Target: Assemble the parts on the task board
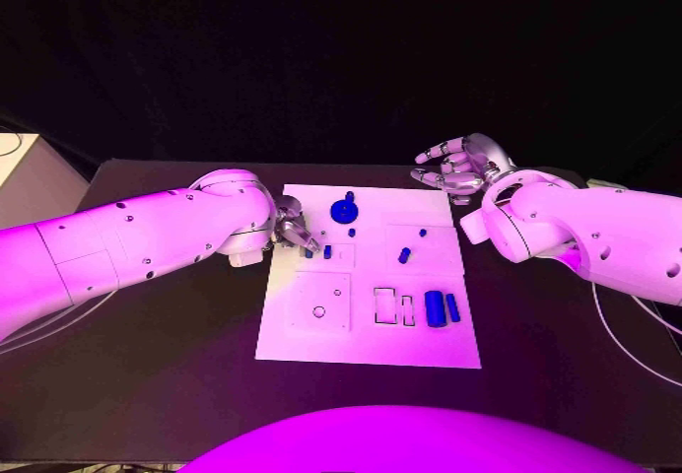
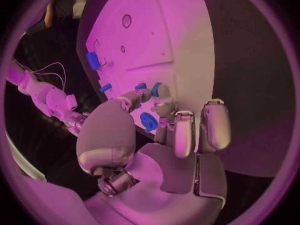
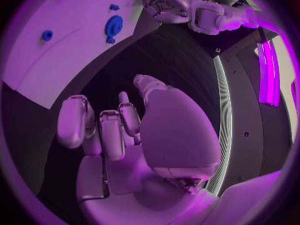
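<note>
The right hand (image 3: 134,135), silver and many-fingered, holds nothing; its fingers are apart above the black table (image 3: 175,55). The white task board plate (image 3: 62,40) carries a round blue disc part (image 3: 113,26) and a small blue part (image 3: 47,35). Left of the disc, the left hand (image 3: 164,5) hovers over the board edge.

**Left hand low at centre, right hand lifted with fingers apart**

The left arm (image 1: 128,246) reaches in from the left edge to mid-frame, wrist turned down. Its left hand (image 1: 290,229) sits low, fingers bunched together at their tips; whether they grip anything I cannot tell. The right arm (image 1: 597,236) enters from the right edge and bends toward the upper right of centre. There the right hand (image 1: 457,166) is raised, fingers loosely curled and spread, holding nothing.
</note>
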